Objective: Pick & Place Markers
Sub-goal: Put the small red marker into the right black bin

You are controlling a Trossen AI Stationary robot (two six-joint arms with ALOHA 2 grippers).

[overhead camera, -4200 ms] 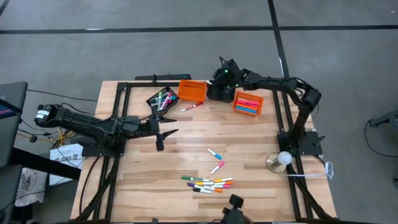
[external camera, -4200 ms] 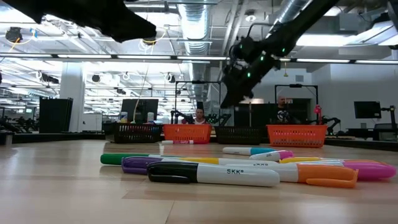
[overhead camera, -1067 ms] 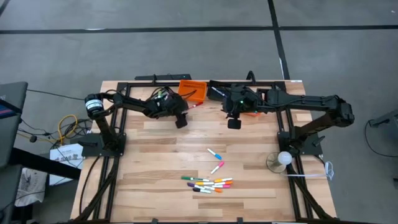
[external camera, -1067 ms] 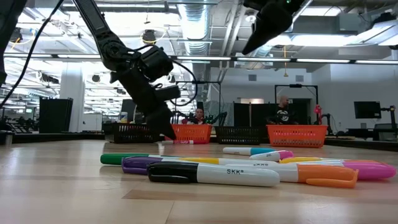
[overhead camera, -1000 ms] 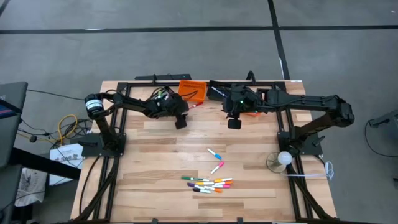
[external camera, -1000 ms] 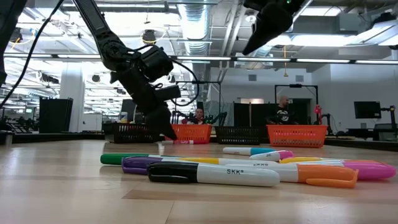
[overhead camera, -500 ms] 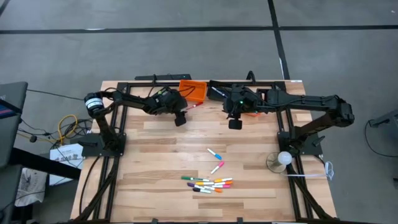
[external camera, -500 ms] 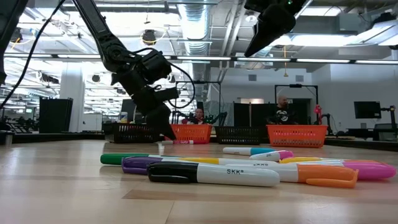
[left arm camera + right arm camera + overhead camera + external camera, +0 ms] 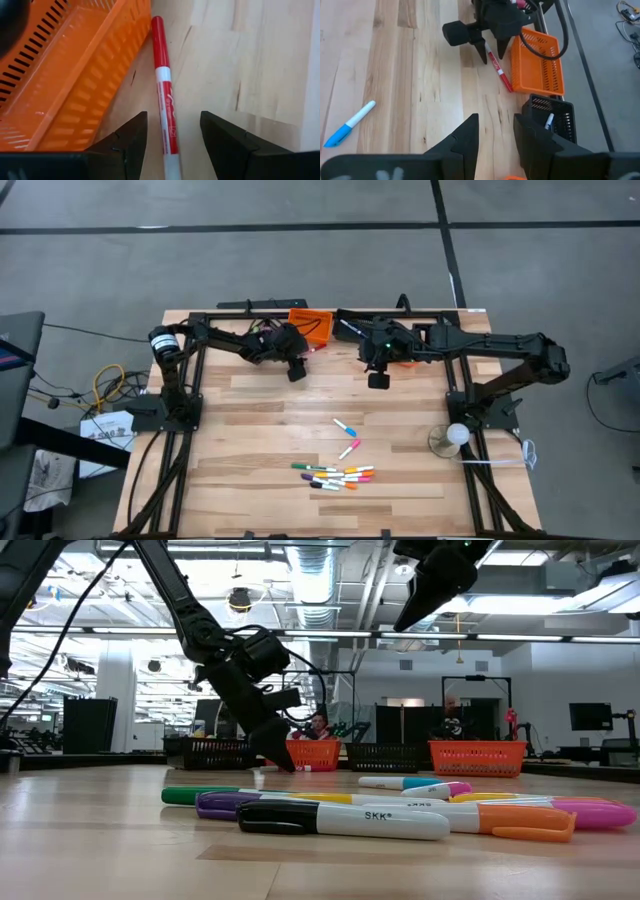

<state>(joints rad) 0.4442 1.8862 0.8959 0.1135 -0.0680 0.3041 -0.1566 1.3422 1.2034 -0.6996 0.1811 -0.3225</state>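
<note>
Red marker (image 9: 164, 97) lies flat on the table (image 9: 250, 440), toward twelve o'clock, just beside the orange bin (image 9: 70, 75). Left gripper (image 9: 170, 131) straddles it, jaws wide, seemingly aligned for pickup. Right gripper (image 9: 495, 131) hovers nearby, jaws narrow and empty.

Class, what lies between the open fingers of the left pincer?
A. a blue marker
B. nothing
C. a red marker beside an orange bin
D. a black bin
C: the left pincer straddles the red marker, which lies along the orange bin.
</note>
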